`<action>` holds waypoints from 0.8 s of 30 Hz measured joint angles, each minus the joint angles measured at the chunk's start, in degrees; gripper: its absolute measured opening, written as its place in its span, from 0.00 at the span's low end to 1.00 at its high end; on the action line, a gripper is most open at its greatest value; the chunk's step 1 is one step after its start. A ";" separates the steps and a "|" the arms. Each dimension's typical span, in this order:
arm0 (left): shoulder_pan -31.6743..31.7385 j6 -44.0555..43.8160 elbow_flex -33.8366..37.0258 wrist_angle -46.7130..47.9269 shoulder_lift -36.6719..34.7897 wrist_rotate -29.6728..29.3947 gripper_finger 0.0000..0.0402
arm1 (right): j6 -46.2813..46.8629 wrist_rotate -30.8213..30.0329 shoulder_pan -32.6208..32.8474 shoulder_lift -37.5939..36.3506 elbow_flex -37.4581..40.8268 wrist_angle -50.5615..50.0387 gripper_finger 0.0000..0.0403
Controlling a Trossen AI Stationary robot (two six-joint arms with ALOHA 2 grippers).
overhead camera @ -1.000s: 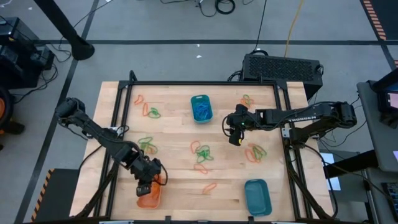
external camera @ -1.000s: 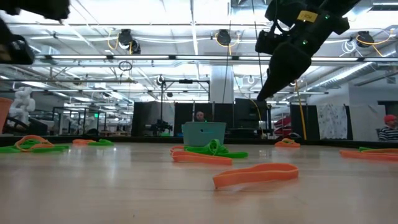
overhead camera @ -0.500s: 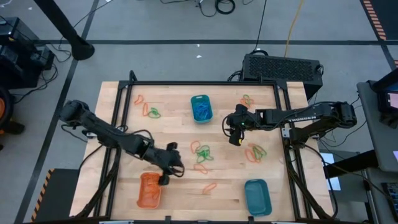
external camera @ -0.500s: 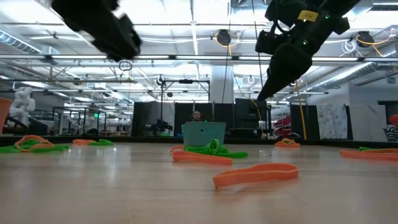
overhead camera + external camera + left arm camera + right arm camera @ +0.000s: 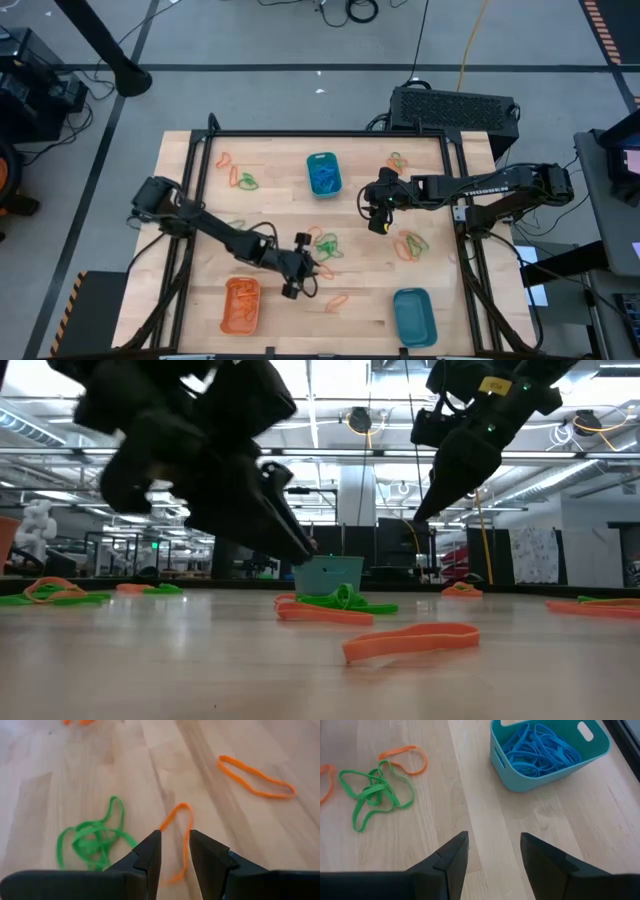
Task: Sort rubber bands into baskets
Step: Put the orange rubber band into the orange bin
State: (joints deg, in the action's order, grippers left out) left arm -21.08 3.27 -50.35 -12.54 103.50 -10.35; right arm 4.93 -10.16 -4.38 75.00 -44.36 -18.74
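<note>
My left gripper (image 5: 312,270) hovers over the table's middle, open with a narrow gap and empty. In the left wrist view (image 5: 175,851) an orange rubber band (image 5: 178,836) lies on the table below its fingertips, a green bunch (image 5: 92,840) beside it and another orange band (image 5: 255,777) farther off. The orange basket (image 5: 240,305) holding orange bands stands near the front edge. My right gripper (image 5: 378,226) hangs open and empty above the table, near a teal basket (image 5: 550,755) full of blue bands. A second teal basket (image 5: 413,315) stands at the front right.
Loose orange and green bands lie in small heaps at the far left (image 5: 238,177), the left (image 5: 236,232), the far right (image 5: 399,160) and the right (image 5: 410,245). A black frame (image 5: 330,134) rims the wooden table.
My left gripper has swung from above the orange basket toward the table's right edge and a little farther in, stretching out over the bands in the middle. In the low view it has come lower.
</note>
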 joint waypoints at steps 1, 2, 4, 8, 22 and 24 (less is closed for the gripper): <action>0.32 -0.61 0.00 -0.79 0.65 1.16 0.27 | 0.00 -0.02 0.00 0.00 0.00 -0.02 0.43; 0.57 -1.16 0.00 -1.06 1.24 2.45 0.27 | -0.02 -0.02 0.00 0.00 0.00 -0.02 0.43; 0.97 -1.45 0.00 -1.89 2.57 4.90 0.27 | -0.02 -0.02 0.00 0.00 0.00 0.00 0.43; 1.48 -1.47 -0.38 -2.09 5.24 6.04 0.27 | -0.02 -0.02 0.00 0.00 0.00 0.00 0.43; 2.88 -4.65 -2.29 0.41 6.73 12.07 0.27 | -0.04 -0.02 0.00 0.00 0.00 0.00 0.43; 3.20 -5.75 -2.38 1.37 6.67 11.52 0.27 | -0.04 -0.02 0.00 0.00 0.00 0.01 0.43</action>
State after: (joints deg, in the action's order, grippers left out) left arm -17.89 -2.48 -52.72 -11.17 110.17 1.17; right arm 4.89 -10.17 -4.38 75.00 -44.36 -18.73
